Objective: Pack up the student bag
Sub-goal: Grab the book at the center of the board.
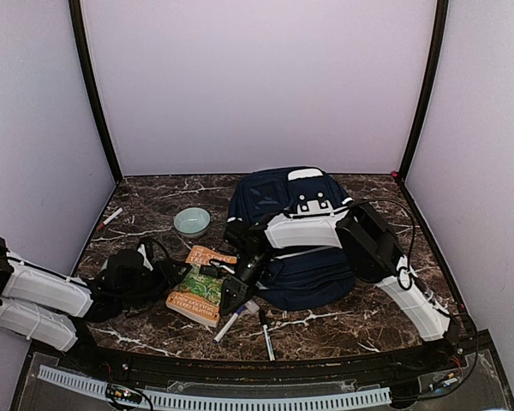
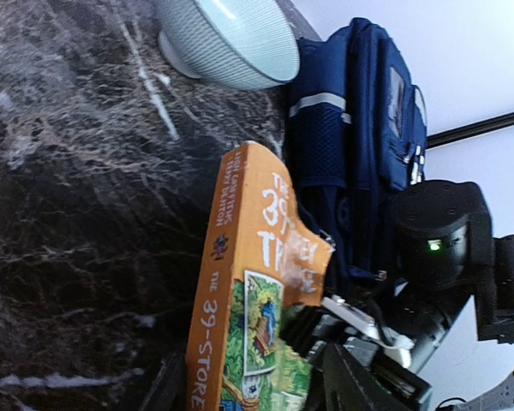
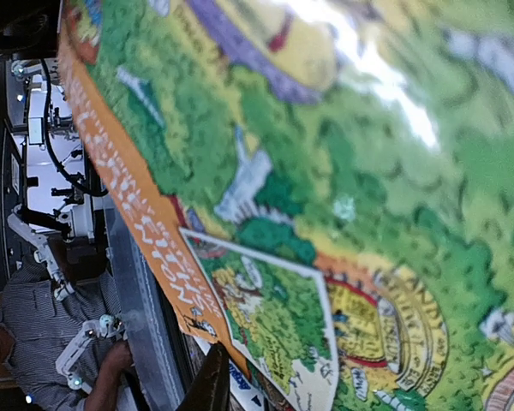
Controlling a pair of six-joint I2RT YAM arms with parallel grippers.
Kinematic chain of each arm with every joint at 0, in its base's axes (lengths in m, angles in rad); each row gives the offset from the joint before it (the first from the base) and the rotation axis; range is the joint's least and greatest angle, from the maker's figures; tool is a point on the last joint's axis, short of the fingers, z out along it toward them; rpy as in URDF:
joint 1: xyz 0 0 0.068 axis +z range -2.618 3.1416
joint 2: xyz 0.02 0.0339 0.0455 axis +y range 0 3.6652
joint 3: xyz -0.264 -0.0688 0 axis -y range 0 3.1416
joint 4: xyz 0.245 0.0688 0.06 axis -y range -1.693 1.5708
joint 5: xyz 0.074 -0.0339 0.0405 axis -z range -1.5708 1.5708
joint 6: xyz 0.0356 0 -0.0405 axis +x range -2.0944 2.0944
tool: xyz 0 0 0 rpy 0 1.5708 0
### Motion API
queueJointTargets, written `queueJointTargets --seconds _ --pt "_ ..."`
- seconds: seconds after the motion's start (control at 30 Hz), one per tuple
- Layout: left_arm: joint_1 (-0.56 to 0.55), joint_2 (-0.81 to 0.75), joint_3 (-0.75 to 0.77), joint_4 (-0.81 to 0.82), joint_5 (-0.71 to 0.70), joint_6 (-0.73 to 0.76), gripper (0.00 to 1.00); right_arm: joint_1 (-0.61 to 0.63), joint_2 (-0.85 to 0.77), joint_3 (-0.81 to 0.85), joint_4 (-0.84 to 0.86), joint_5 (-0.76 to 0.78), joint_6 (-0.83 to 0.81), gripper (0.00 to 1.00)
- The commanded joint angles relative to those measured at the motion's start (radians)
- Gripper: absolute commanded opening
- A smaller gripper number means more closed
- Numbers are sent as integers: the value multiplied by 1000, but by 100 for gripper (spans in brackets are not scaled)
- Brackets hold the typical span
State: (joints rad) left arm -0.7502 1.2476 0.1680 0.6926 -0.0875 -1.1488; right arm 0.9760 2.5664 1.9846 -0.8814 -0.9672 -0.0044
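Observation:
The student bag (image 1: 293,224) is a navy backpack lying flat at the middle right; in the left wrist view the student bag (image 2: 360,128) lies behind the book. An orange and green paperback book (image 1: 197,287) lies left of it. My right arm reaches across the bag. My right gripper (image 1: 237,287) is shut on the book's right edge, where the cover (image 2: 313,257) bends upward. The book (image 3: 343,197) fills the right wrist view, with one finger (image 3: 208,384) showing below it. My left gripper (image 2: 257,390) is open, its fingers at the book's left side.
A pale green bowl (image 1: 192,221) stands behind the book. Two pens (image 1: 231,322) lie in front of the bag near the table's front edge. A white marker (image 1: 111,217) lies at the far left by the wall. Purple walls enclose the marble table (image 1: 154,201).

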Motion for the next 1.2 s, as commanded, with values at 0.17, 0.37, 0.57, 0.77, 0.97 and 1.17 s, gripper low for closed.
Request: queueJointTargets --seconds 0.17,0.37,0.57,0.77,0.97,1.17 --pt "-84 -168 99 -288 595 1 52 24 235 -90 209 563 -23 15" --pt "-84 -94 114 -316 591 -5 51 25 231 -97 210 564 -25 15" --pt "-83 -66 118 -283 580 -18 47 24 221 -107 213 570 -32 16" --pt "-81 -172 186 -549 510 51 31 24 170 -105 208 559 -37 19" --pt "-81 -339 311 -864 375 169 12 21 31 -88 194 555 -60 30" --pt "-81 -385 455 -996 277 293 6 -33 -179 -99 154 485 -130 45"
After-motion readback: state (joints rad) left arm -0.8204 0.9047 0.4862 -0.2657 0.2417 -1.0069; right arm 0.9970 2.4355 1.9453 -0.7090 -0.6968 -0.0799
